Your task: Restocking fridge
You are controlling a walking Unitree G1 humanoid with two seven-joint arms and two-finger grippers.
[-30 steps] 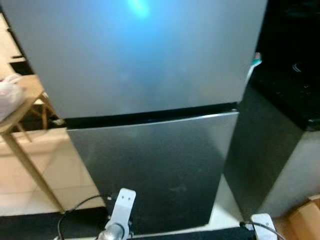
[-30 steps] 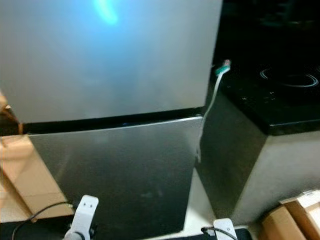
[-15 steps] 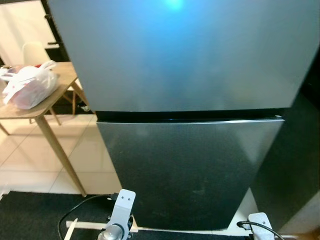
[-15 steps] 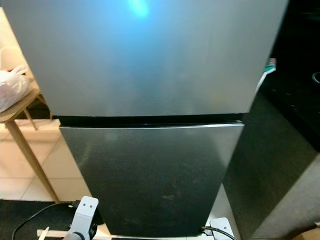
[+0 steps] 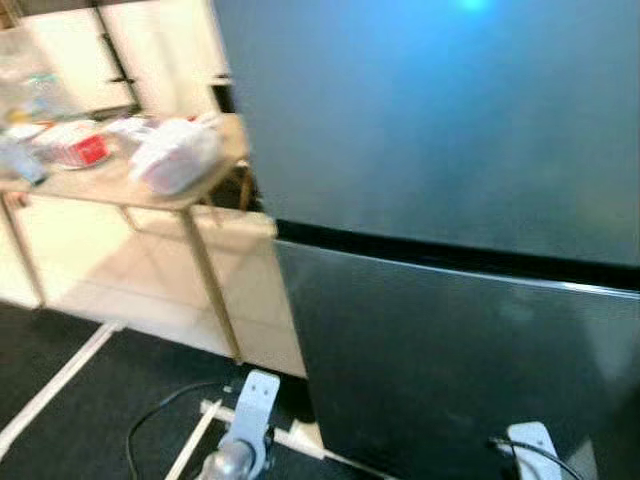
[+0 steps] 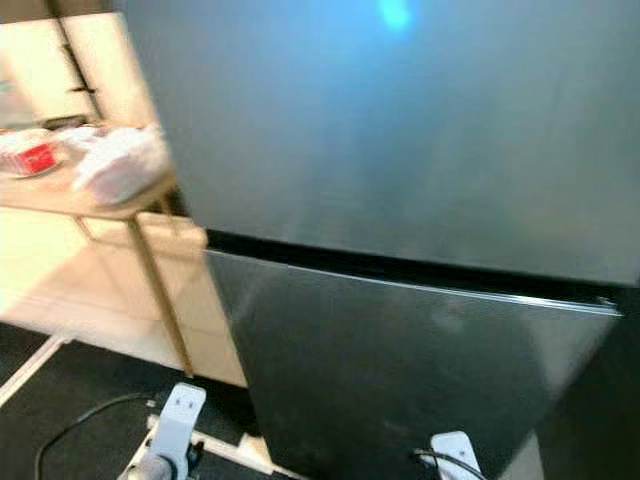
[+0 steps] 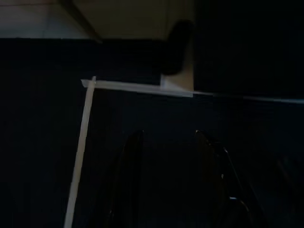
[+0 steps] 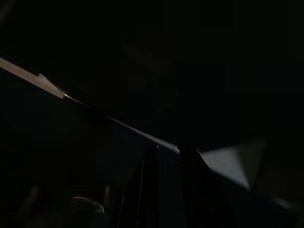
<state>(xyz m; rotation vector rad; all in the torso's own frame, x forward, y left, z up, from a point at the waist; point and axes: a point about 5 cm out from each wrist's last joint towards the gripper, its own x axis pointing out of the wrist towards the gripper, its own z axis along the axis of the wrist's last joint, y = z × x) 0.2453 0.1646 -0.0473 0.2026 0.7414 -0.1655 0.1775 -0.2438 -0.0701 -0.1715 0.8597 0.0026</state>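
As view swung left, table [image 5: 130, 190] perhaps nearer.

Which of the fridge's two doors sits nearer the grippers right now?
The lower door, the darker panel under the black seam. Both idle grippers, left and right, hang low near its base; the paler upper door rises above them.

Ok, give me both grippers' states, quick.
Left gripper: open, fingers apart, holding nothing, hanging low over the dark floor.
Right gripper: too dark to tell, hanging idle.
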